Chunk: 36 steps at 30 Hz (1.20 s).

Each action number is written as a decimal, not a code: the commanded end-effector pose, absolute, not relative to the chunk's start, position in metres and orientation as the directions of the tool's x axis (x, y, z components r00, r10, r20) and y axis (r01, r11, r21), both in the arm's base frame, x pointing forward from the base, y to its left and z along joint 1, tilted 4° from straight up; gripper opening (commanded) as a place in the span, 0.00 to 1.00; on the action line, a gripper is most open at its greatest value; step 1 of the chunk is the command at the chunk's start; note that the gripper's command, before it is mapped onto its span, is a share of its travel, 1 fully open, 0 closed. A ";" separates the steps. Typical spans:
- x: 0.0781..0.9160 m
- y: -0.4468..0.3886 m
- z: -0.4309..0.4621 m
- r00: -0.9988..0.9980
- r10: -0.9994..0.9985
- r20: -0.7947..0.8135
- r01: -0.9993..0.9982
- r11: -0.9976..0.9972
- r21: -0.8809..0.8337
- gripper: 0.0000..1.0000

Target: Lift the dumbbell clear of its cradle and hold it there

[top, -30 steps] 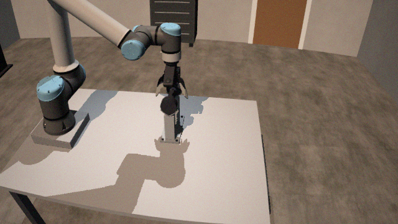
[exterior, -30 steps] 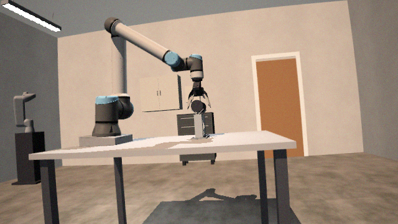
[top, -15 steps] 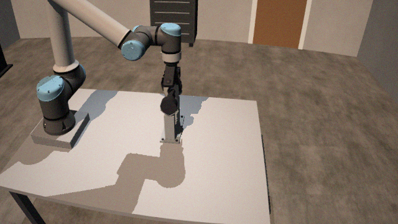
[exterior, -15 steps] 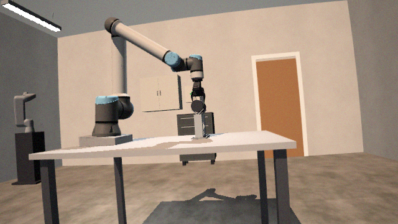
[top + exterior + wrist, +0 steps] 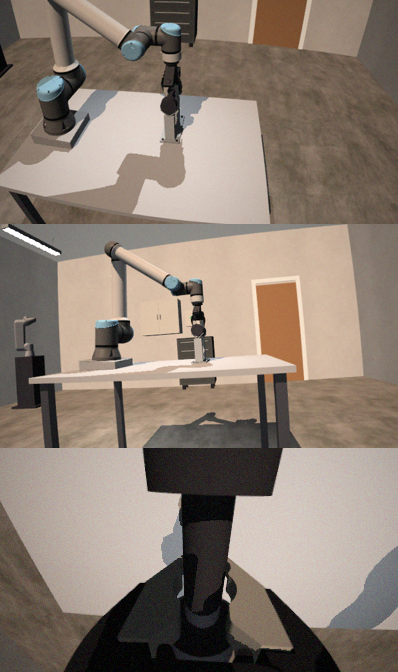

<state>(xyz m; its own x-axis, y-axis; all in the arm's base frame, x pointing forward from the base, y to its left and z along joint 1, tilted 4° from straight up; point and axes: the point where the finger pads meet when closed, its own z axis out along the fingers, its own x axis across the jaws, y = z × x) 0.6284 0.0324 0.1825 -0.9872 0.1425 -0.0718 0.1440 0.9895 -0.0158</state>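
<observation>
The dark dumbbell [image 5: 169, 105] lies on top of its grey cradle post [image 5: 171, 127] in the middle of the white table. In the exterior view it shows as a dark disc [image 5: 198, 330] on the post [image 5: 198, 350]. My gripper [image 5: 171, 93] comes straight down onto it and is shut on the dumbbell's bar. In the wrist view the bar [image 5: 206, 565] runs away from the camera between my two closed fingers, with the far end weight [image 5: 212, 469] at the top. The dumbbell still rests at cradle height.
The arm's base [image 5: 57, 106] stands on a grey plinth at the table's left. The table's right edge [image 5: 264, 162] drops to the floor. A dark drawer cabinet [image 5: 174, 17] stands behind, near the wall.
</observation>
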 end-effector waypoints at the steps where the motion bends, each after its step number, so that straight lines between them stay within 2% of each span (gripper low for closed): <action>1: 0.629 0.032 0.183 -0.987 0.142 -0.073 0.144 0.989 -0.016 0.00; 36: 0.627 0.033 0.198 -0.987 0.142 -0.073 0.144 0.989 -0.016 0.00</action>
<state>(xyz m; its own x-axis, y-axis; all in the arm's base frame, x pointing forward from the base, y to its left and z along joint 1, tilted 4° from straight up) 0.6269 0.0328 0.1939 -0.9873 0.1425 -0.0706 0.1440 0.9895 -0.0158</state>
